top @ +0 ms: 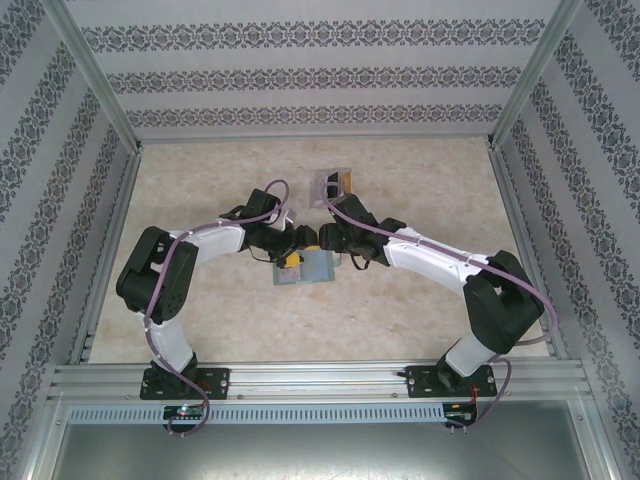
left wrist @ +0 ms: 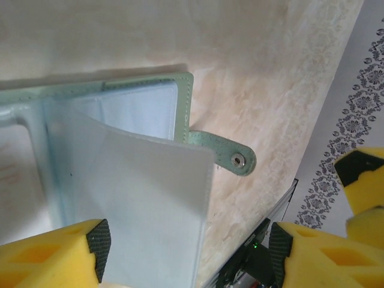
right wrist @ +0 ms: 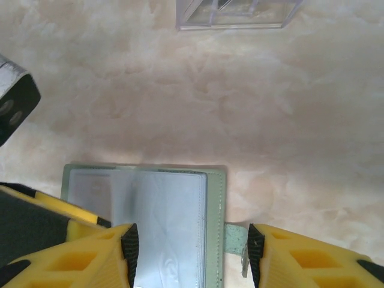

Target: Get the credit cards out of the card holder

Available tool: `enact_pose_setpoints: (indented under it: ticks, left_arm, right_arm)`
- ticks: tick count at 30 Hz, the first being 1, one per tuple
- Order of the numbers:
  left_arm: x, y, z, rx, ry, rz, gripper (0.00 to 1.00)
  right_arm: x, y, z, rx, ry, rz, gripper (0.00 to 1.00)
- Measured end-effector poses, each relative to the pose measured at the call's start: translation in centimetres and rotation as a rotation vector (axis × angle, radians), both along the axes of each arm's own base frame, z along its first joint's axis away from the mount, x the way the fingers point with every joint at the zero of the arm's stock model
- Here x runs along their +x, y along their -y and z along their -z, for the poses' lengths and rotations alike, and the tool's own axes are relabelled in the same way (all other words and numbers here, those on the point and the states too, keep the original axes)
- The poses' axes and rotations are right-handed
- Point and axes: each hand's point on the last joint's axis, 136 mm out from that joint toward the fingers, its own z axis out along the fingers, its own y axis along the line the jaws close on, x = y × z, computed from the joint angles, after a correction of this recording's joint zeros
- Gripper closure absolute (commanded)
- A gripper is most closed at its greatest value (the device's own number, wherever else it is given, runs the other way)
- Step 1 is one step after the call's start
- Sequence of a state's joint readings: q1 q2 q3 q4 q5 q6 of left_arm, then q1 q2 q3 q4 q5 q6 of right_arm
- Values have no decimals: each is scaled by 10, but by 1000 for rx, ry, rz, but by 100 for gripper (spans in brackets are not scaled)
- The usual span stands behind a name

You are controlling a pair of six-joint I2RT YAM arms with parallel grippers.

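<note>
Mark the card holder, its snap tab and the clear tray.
card holder point(right wrist: 216, 216), right wrist view, green right edge.
snap tab point(left wrist: 223, 151), left wrist view, strap beside the stud.
clear tray point(right wrist: 231, 18), right wrist view, near wall.

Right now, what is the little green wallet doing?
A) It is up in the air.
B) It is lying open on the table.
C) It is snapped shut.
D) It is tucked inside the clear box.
B: the card holder lies spread open on the table, with its pale pockets showing and its snap strap unfastened and sticking out to the side.
</note>
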State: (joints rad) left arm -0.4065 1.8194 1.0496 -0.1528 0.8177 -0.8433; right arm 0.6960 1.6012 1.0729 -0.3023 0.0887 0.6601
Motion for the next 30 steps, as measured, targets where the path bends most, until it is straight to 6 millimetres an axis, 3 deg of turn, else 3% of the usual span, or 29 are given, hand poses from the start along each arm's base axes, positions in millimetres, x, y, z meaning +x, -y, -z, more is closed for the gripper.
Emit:
enact_pose_setpoints:
  ticks: [5, 10, 18, 22, 30]
  left_arm:
    - [1, -1, 7, 12, -9, -4, 26]
    - [3, -9, 6, 54, 4, -24, 32]
    - [10, -74, -18, 241, 71, -150, 35]
    - [5, -93, -19, 315, 76, -175, 35]
    - [-8, -113, 1, 405, 20, -193, 35]
  right_arm:
    - [-1, -1, 0, 2, -2, -3, 47]
    - [-4, -8, 6, 6, -24, -32, 48]
    - [-13, -58, 40, -14, -139, -169, 46]
    - [-21, -78, 58, -68, -198, -227, 41]
    - [-24, -78, 81, -199, -259, -252, 33]
